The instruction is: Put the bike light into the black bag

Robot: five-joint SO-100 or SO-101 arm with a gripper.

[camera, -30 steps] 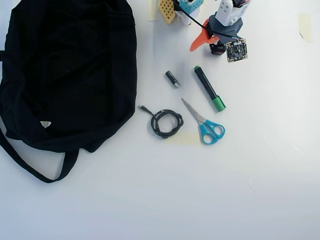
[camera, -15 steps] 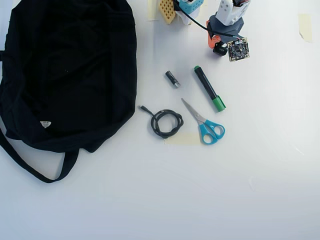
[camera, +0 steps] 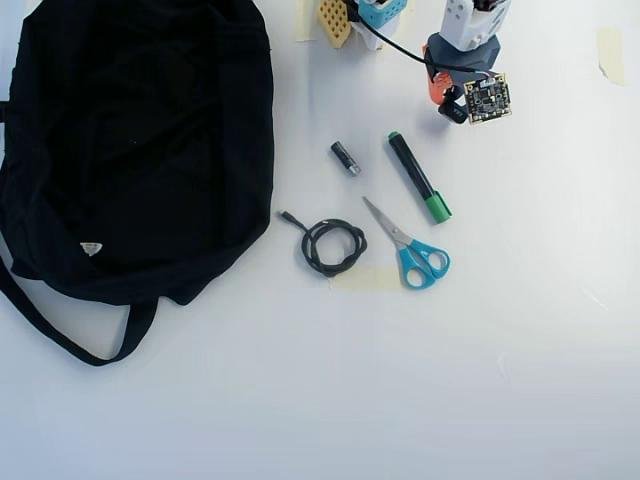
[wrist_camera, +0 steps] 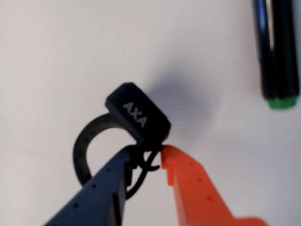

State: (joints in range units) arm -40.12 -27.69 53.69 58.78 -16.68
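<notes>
The bike light (wrist_camera: 138, 113) is a small black box marked AXA with a black rubber loop strap. In the wrist view it sits at the centre, just above the white table, casting a shadow to its right. My gripper (wrist_camera: 148, 153) is shut on its strap end, dark blue finger on the left and orange finger (wrist_camera: 188, 179) on the right. In the overhead view my gripper (camera: 440, 95) is at the top right, and the light is mostly hidden beneath it. The black bag (camera: 140, 140) lies far to the left, with its strap (camera: 70, 340) trailing toward the front.
A green-capped black marker (camera: 418, 177) lies just below the gripper and also shows in the wrist view as the marker (wrist_camera: 277, 47). Near it are a small black-and-silver cylinder (camera: 345, 158), blue-handled scissors (camera: 410, 245) and a coiled black cable (camera: 333, 247). The arm base (camera: 365, 15) stands at the top edge.
The orange finger, spread wide a second ago, has closed in. The gripper and wrist camera have shifted slightly right.
</notes>
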